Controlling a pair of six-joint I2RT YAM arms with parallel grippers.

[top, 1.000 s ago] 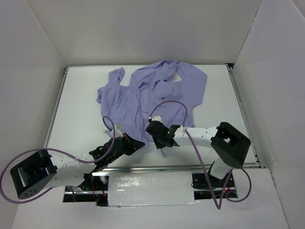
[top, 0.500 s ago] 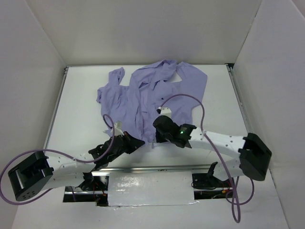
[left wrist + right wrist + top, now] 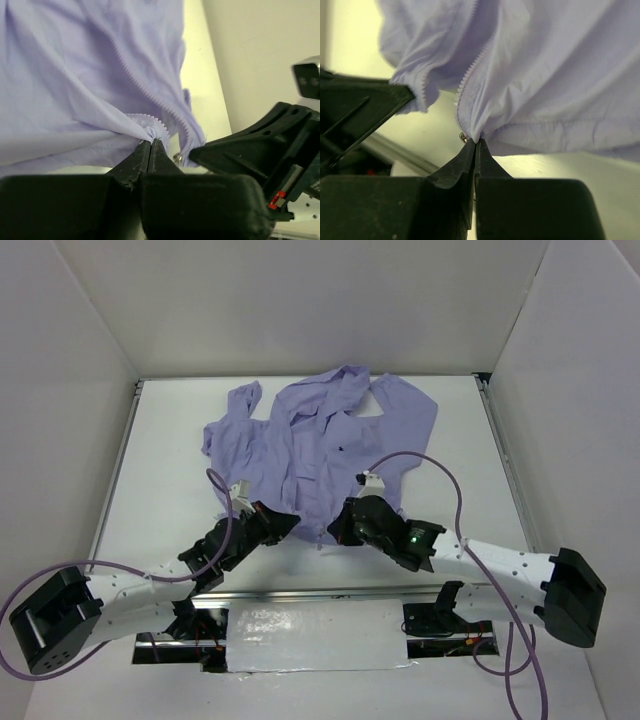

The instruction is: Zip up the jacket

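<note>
The lavender jacket [image 3: 320, 430] lies spread on the white table, hood end far, hem near. My left gripper [image 3: 290, 521] is shut on the hem's left front edge, pinching fabric beside the zipper teeth [image 3: 145, 90]. In the left wrist view its tips [image 3: 151, 143] bite a gathered fold. Just to its right, my right gripper [image 3: 336, 531] is shut on the other front edge's bottom corner. In the right wrist view its tips [image 3: 476, 142] grip the fabric next to a small metal zipper piece [image 3: 463, 136]. Both front edges hang apart.
White walls close in the table [image 3: 170, 490] on three sides. A metal rail [image 3: 300, 592] runs along the near edge in front of the arm bases. Purple cables [image 3: 440, 480] loop over both arms. The left gripper's black body [image 3: 365, 110] is close beside the right one.
The right arm's elbow has swung far out to the right and flattened, its gripper staying on the hem. The left gripper has shifted slightly farther, still holding the fabric.
</note>
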